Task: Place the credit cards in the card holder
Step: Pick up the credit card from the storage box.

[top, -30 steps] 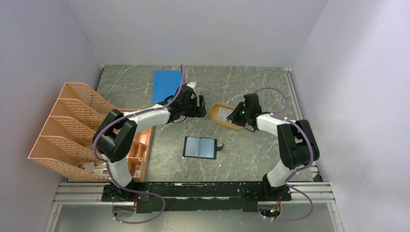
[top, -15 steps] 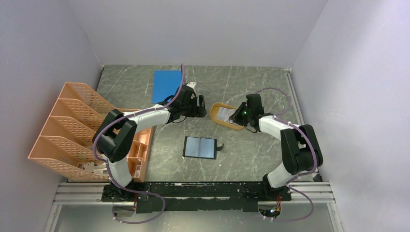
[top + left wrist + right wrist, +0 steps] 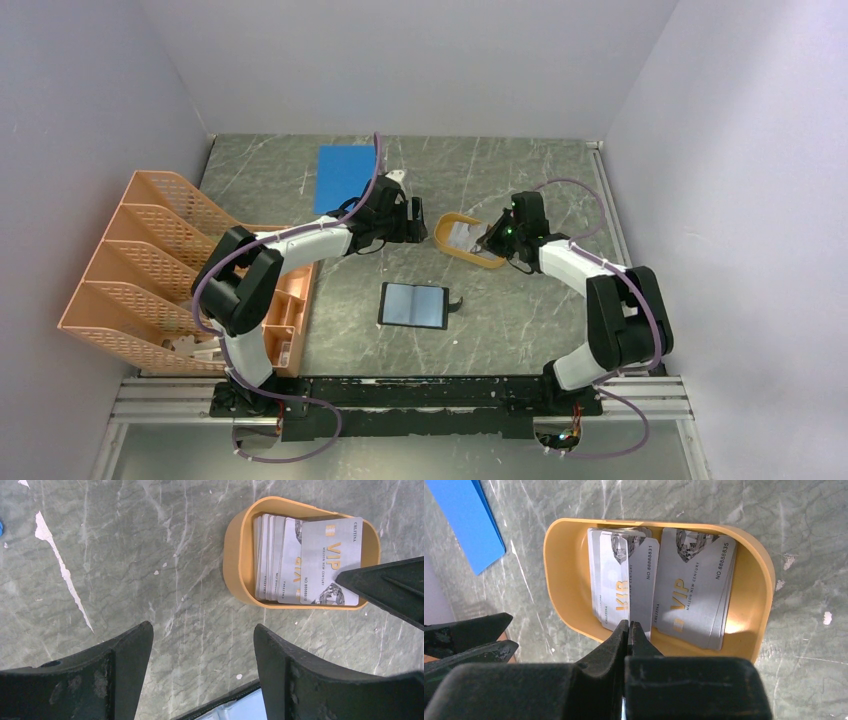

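Note:
Several pale grey credit cards (image 3: 280,555) stand stacked in an orange oval tray (image 3: 235,555), seen too in the right wrist view (image 3: 694,585). My right gripper (image 3: 628,625) is shut on the near edge of one card (image 3: 644,580), which looks slightly raised over the tray rim (image 3: 330,560). From above, that gripper (image 3: 487,240) sits at the tray's right side. The black card holder (image 3: 412,305) lies open flat, bluish pockets up, nearer the bases. My left gripper (image 3: 200,630) hovers open and holds nothing, left of the tray (image 3: 447,226) and above the holder's far edge (image 3: 235,710).
A blue flat sheet (image 3: 343,177) lies at the back left. An orange mesh file rack (image 3: 140,260) fills the left side, with a small orange organiser (image 3: 290,310) beside it. Walls close in on the left, the back and the right.
The right gripper's jaws have shut on a card's edge in the tray, and the right arm's elbow has swung outward to the right. The left arm has not moved.

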Available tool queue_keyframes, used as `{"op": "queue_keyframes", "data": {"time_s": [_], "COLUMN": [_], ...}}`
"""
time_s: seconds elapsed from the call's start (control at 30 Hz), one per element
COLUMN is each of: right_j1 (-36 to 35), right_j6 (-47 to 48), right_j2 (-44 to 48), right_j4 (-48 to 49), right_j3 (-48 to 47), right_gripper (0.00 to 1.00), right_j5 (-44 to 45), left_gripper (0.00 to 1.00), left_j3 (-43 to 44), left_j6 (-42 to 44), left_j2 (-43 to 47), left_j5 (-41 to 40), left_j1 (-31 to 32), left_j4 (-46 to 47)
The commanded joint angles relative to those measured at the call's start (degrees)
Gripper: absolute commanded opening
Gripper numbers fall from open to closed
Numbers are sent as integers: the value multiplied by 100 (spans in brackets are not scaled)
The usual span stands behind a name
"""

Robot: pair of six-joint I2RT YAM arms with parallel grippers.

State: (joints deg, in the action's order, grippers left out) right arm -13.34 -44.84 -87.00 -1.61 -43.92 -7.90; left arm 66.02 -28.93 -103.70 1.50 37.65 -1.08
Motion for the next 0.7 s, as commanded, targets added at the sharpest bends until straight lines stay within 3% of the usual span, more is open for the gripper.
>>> {"op": "queue_keyframes", "data": {"time_s": [0.0,0.4,0.67], "right_j1": [53,52,57], "right_j6": [-36,-1165,-1594], "right_j2": [121,534,794], "right_j4": [-518,-1739,-1786], "right_j3": [-119,-1107,-1233], "right_gripper": [0,0,0], "right_j5": [134,-233,-733], "left_gripper": [77,77,78], "left_j3": [-19,-40,-166], "left_j6": [54,-5,-133], "left_j2": [179,500,1058], "left_j5": [-130,-367,-646], "left_j1": [-30,-30,-31], "left_j4": [64,-47,-245]}}
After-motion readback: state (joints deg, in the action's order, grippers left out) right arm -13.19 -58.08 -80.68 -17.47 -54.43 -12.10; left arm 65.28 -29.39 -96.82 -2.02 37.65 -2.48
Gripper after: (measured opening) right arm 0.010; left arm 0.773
